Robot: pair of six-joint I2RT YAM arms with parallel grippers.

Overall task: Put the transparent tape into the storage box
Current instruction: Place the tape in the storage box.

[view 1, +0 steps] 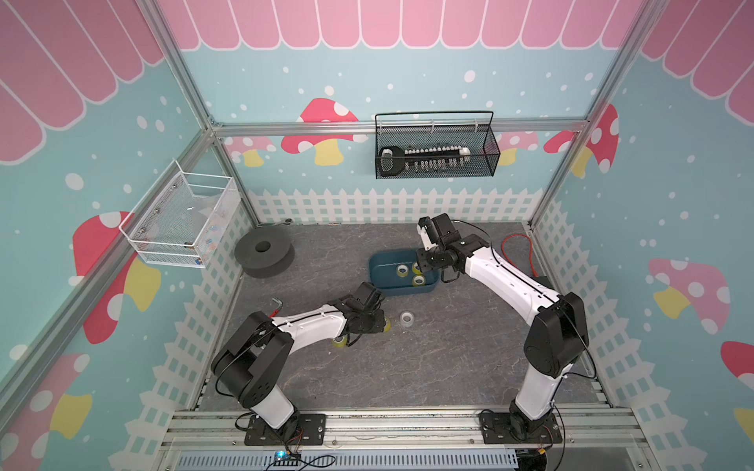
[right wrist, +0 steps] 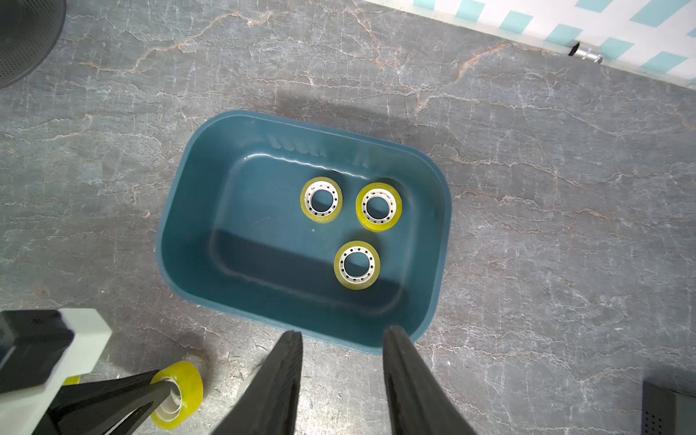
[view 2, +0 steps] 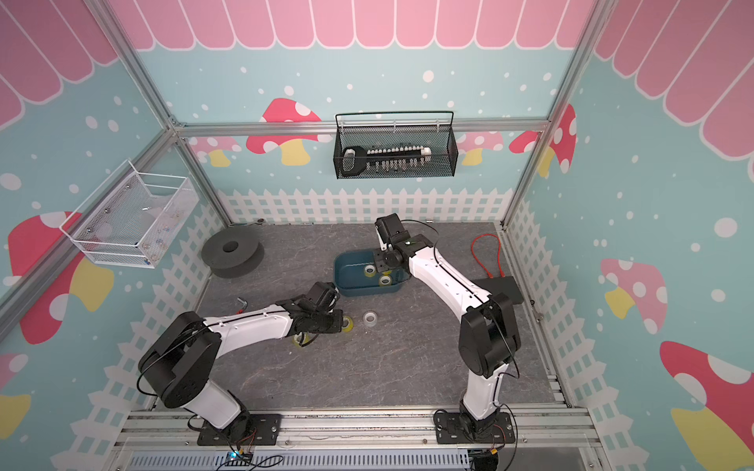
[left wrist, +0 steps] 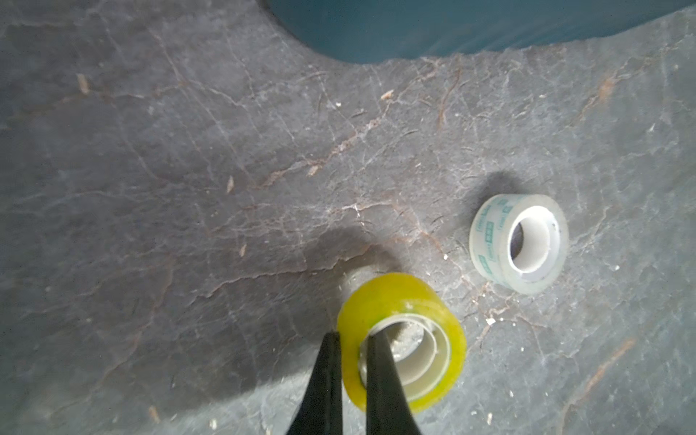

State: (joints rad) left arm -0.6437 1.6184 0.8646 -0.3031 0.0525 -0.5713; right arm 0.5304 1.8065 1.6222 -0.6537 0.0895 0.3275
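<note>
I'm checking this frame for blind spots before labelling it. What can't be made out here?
- Both top views: a yellow roll mostly hidden under the left arm.
- Both top views: white mesh basket contents too small, veiled by mesh.
- Left wrist view: storage box cut off by the frame edge, blurred.

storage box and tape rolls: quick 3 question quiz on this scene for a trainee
1. How many yellow-tinted transparent tape rolls lie inside the dark teal rounded plastic storage box?
2. True or false: the right gripper is shut on a roll.
3. What does the left gripper pinch?
A) the wall of a yellow-tinted tape roll outside the box
B) the whitish clear roll
C) the box's rim

Key: 1 three; 2 false, its jaws stand open and empty; 3 A.
</note>
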